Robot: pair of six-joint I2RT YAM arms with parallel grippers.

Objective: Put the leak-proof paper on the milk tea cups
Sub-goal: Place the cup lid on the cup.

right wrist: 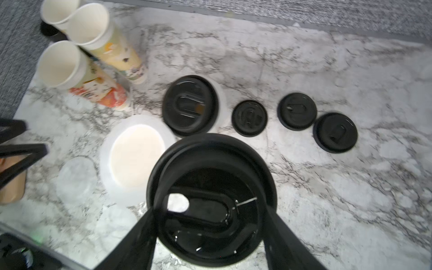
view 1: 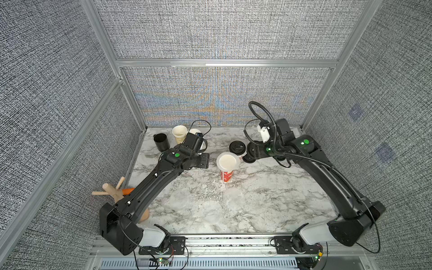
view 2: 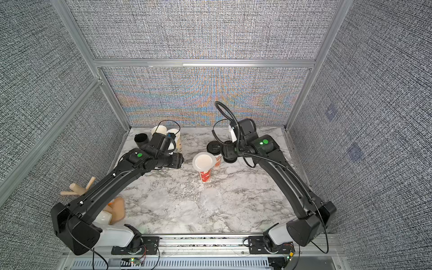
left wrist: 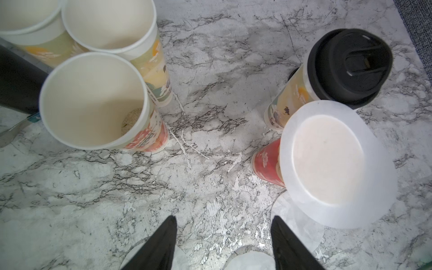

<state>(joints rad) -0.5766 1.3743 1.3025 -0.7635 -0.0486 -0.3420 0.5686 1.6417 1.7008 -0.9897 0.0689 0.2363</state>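
Paper (left wrist: pixel 336 163) overhangs red cup (left wrist: pixel 266 161); bare marble (left wrist: pixel 205 131) between it and 3 open cups (left wrist: pixel 93 100).

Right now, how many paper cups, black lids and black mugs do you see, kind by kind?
Paper cups: 5
Black lids: 5, one on a cup, three on the table, one in the right gripper
Black mug: 1
Total: 11

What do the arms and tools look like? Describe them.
Left arm and right arm: black tapered links, white base segments, a green dot on each, thin black cables. A ribbed black hose runs along the right arm. Left tool and right tool: black pointed fingers.
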